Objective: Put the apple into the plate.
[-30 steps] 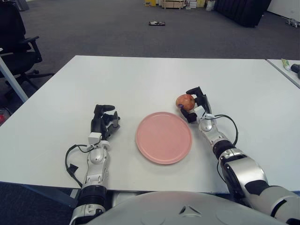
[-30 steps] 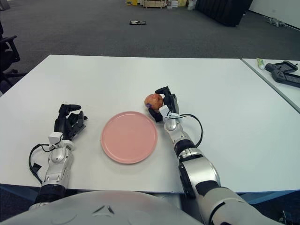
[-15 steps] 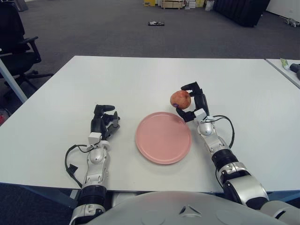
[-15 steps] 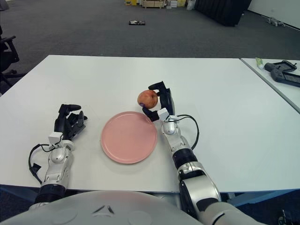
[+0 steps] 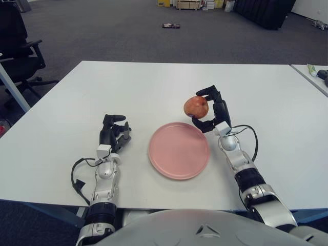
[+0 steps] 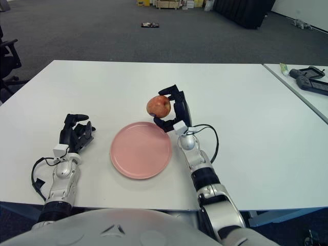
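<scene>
My right hand [image 5: 207, 110] grips a red-yellow apple [image 5: 196, 105] and holds it in the air, just past the far right rim of the pink plate [image 5: 179, 150]. The plate lies flat on the white table, with nothing on it. My left hand [image 5: 114, 133] shows to the left of the plate, its fingers curled and holding nothing. In the right eye view the apple [image 6: 159, 106] hangs above the plate's far right edge [image 6: 163, 131].
The white table [image 5: 154, 87] stretches wide around the plate. A second table with a few small items [image 6: 307, 77] stands at the far right. A black office chair [image 5: 18, 46] is off the table's left corner.
My right hand has lifted the apple off the table and carried it up and slightly left toward the plate. The left hand has not moved.
</scene>
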Controlling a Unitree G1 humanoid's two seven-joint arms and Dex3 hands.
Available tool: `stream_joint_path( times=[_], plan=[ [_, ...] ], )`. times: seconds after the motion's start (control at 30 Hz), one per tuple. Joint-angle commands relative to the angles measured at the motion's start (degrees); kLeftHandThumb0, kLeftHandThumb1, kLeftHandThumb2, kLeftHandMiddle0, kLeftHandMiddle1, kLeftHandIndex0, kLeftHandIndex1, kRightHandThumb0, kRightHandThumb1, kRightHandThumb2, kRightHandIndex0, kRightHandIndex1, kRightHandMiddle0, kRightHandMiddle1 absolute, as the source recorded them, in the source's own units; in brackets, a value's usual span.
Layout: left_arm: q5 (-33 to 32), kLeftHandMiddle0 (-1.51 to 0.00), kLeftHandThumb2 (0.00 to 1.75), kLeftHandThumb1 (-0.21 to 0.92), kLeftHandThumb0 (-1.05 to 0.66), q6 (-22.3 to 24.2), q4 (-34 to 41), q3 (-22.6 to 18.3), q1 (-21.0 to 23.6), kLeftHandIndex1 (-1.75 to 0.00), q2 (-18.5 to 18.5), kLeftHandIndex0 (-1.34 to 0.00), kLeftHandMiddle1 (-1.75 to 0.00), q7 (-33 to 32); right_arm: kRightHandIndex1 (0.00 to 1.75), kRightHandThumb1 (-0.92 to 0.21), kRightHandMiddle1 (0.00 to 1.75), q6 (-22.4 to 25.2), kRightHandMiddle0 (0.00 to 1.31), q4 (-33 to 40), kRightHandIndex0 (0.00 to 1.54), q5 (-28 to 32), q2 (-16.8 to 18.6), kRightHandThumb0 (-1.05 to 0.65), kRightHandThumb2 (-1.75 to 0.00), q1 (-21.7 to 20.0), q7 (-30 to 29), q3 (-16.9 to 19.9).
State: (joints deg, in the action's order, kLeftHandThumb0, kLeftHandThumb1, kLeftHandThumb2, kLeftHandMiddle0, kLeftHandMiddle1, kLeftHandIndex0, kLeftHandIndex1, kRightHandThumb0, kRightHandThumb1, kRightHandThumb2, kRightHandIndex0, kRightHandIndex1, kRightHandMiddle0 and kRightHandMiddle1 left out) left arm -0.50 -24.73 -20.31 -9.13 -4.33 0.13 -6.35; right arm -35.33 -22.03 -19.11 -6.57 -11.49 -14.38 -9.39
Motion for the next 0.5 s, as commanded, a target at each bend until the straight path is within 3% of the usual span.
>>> stream_joint_path(
  times=[0.0,0.03,0.17,0.47],
  plan=[
    [-0.14,-0.60,0.81,0.72,-0.37,0.59,-1.98,-0.13,0.19,-1.75,0.02,-0.32,-1.53,-0.18,1.75,0.08,1.68,-0.89,0.73,5.07,0.90,-0.45,-0.63,-0.01,-1.75,1.10,1.59,-0.43],
    [0.04,-0.60,0.81,0.72,-0.38,0.74,-1.95,-0.06,0.19,-1.75,0.03,-0.32,-1.53,-0.30,1.75,0.08,1.68,-1.06,0.73,6.35,0.90,-0.84,-0.78,-0.01,-1.75,1.67,1.96,-0.68],
    [0.35,-0.60,0.83,0.71,-0.38,1.52,-1.70,0.09,0.15,-1.75,0.11,-0.32,-1.53,-0.44,1.75,-0.19,1.73,-1.52,0.67,9.64,1.23,-2.01,-1.13,-0.40,-1.47,3.14,2.86,-1.32],
    [0.72,-0.60,0.83,0.70,-0.38,2.89,-0.78,0.06,0.00,-1.75,-0.01,-0.32,-1.55,-0.97,1.75,-0.26,1.75,-1.87,0.66,13.10,1.29,0.03,-1.33,-0.50,-1.39,5.11,7.24,-2.47]
  ],
)
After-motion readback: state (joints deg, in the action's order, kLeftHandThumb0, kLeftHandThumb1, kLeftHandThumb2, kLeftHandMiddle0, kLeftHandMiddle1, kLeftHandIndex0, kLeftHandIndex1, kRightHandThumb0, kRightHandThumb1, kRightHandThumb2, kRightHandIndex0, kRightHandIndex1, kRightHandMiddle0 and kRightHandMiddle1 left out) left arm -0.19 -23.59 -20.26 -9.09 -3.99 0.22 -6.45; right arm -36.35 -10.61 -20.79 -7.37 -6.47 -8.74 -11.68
